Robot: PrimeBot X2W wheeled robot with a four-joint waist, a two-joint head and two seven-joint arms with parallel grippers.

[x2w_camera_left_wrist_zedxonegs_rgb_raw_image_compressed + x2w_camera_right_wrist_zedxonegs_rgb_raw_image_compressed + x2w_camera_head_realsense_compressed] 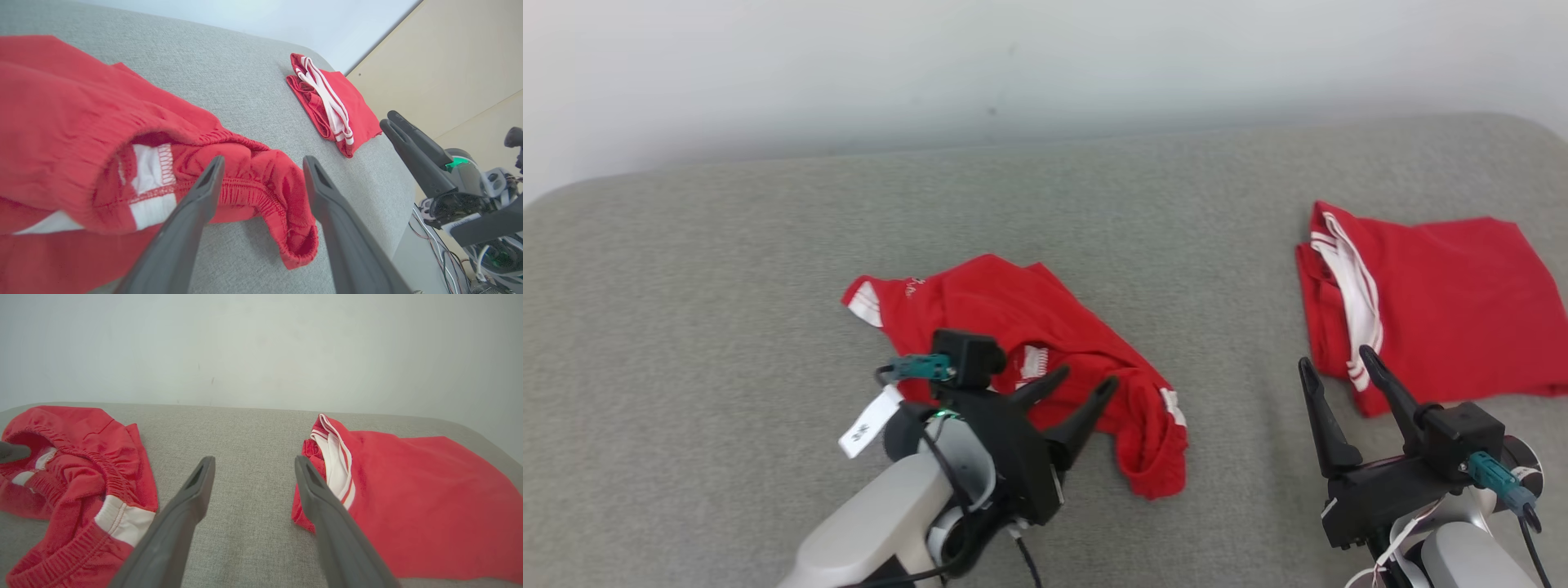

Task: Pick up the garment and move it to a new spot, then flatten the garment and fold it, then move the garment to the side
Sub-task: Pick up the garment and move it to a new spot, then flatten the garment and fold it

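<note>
A crumpled red garment (980,302) with white trim lies in the middle of the grey padded surface (727,286). My left gripper (1089,377) hovers over its near right part, open, with nothing between the fingers. In the left wrist view the left gripper (264,160) straddles the elastic waistband of the garment (61,102) without gripping it. My right gripper (1335,358) stands open at the lower right, empty, just in front of a second red garment. In the right wrist view the right gripper (254,459) points at bare grey fabric, with the crumpled garment (94,457) to its left.
A second red garment (1445,294) with white stripes lies folded flat at the right end of the surface, seen again as the folded garment (425,490) beside my right fingers. A pale wall runs behind. Bare grey fabric spreads to the left and between the two garments.
</note>
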